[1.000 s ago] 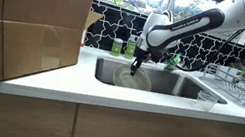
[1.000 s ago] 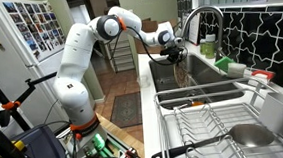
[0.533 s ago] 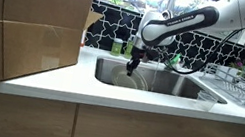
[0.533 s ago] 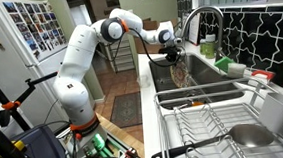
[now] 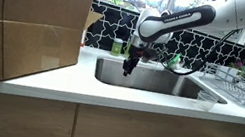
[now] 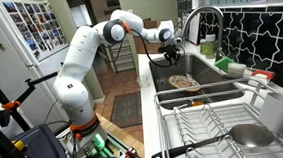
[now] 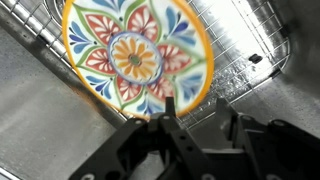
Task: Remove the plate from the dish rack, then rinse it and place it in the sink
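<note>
The plate (image 7: 135, 55) lies flat on the wire grid at the bottom of the sink (image 7: 250, 60). Its face shows a colourful flower pattern with an orange rim. It also shows in an exterior view (image 6: 184, 82), low in the steel sink (image 6: 214, 90). My gripper (image 7: 200, 118) hangs open and empty just above the plate's edge, apart from it. In both exterior views the gripper (image 5: 129, 68) (image 6: 170, 55) is over the sink (image 5: 166, 83). The wire dish rack (image 5: 237, 87) (image 6: 200, 120) stands beside the sink.
A big cardboard box (image 5: 24, 21) stands on the counter at one end. The arched faucet (image 6: 206, 19) and green bottles (image 5: 118, 47) are behind the sink. A large spoon (image 6: 248, 135) lies in the rack. A small cup (image 5: 205, 100) sits on the counter.
The plate was held tilted in the gripper inside the sink. Now it lies flat on the sink bottom, and the gripper has opened.
</note>
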You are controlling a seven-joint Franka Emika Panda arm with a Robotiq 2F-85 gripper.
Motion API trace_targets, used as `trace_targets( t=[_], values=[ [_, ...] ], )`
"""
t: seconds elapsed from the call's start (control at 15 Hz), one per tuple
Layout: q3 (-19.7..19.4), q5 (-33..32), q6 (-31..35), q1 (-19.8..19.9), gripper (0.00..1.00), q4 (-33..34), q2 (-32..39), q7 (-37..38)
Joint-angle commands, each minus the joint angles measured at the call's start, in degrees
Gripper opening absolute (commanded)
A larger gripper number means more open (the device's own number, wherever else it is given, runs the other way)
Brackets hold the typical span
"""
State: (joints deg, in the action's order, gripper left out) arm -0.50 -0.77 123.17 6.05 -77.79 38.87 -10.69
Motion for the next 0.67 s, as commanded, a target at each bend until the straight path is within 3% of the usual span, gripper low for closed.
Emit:
trace_targets(
  t=[0.0, 0.2, 0.6],
  values=[
    [0.1, 1.0, -2.4, -0.7, 0.8, 2.6, 0.3, 3.0],
    [-0.2, 0.6, -2.9, -1.9, 0.99, 3.3, -0.7, 6.0],
    [-1.0, 0.3, -7.9, -4.0, 1.0, 3.9, -3.2, 14.5]
  ],
)
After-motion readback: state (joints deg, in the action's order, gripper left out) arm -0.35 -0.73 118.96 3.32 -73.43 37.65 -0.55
